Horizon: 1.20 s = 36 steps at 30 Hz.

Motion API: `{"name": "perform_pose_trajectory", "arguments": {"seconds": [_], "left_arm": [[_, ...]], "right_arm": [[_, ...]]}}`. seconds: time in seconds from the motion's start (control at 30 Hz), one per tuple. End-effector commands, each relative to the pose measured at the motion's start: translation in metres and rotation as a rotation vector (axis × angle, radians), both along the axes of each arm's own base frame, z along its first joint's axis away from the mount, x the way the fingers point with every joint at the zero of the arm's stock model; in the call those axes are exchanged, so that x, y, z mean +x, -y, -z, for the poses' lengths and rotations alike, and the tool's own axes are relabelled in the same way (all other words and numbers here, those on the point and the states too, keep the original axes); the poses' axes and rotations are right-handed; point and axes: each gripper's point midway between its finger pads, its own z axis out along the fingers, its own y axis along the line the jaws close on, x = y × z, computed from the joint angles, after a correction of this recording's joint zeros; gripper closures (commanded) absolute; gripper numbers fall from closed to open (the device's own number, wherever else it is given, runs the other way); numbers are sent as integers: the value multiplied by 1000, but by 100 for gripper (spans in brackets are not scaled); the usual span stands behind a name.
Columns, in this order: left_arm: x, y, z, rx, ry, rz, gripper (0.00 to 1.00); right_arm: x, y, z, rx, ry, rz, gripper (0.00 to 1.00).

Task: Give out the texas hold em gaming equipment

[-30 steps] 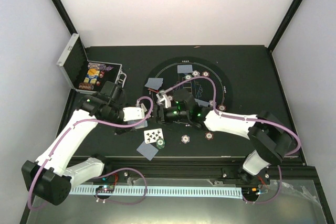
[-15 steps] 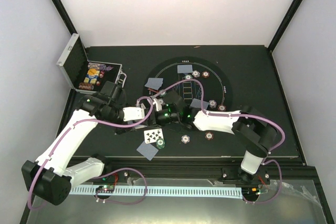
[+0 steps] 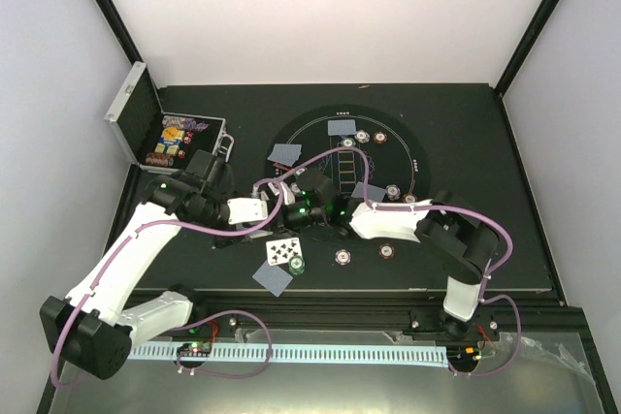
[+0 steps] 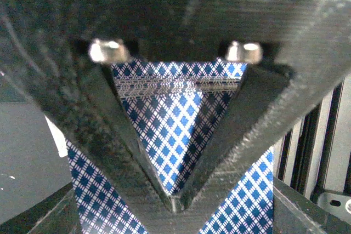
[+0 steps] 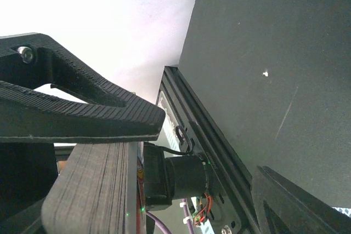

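My left gripper [image 3: 264, 208] is shut on a deck of playing cards [image 4: 176, 119], whose blue-checked backs fill the left wrist view between the closed fingers [image 4: 126, 152]. My right gripper [image 3: 293, 203] is open right beside it. In the right wrist view its upper finger [image 5: 82, 114] lies just over the deck's edge [image 5: 93, 190], and the other finger [image 5: 296, 201] stands well apart. On the round mat [image 3: 412, 157] lie face-down cards [image 3: 286, 153] [image 3: 340, 127] and brown-red chips [image 3: 380, 138]. A face-up card [image 3: 282, 250] with a green chip [image 3: 297, 263] lies near the front.
The open silver case [image 3: 136, 113] stands at the back left with chips inside. Another face-down card [image 3: 273, 277] lies by the front edge. More chips [image 3: 343, 257] [image 3: 386, 251] [image 3: 392, 191] dot the mat. The rail [image 5: 219, 152] runs along the table's near edge.
My right arm has moved a little further left, and its gripper is now against the deck held by the left gripper. The left arm has not moved.
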Motion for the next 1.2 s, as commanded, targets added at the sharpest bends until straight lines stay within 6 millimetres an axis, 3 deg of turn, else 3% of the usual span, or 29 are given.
{"name": "perform_pose_trajectory", "arguments": {"seconds": [0.0, 0.43, 0.7, 0.87, 1.17], "left_arm": [[1, 1, -18, -19, 45, 12, 99], [2, 2, -18, -20, 54, 11, 98], [2, 1, -14, -14, 48, 6, 98], [3, 1, -14, -13, 51, 7, 99], [3, 0, -11, -10, 47, 7, 98]], "right_arm": [[13, 20, 21, -56, -18, 66, 27], [20, 51, 31, -123, 2, 115, 34], [22, 53, 6, -94, 41, 126, 40], [21, 55, -5, -87, 59, 129, 49], [20, 59, -28, -46, 75, 147, 77]]}}
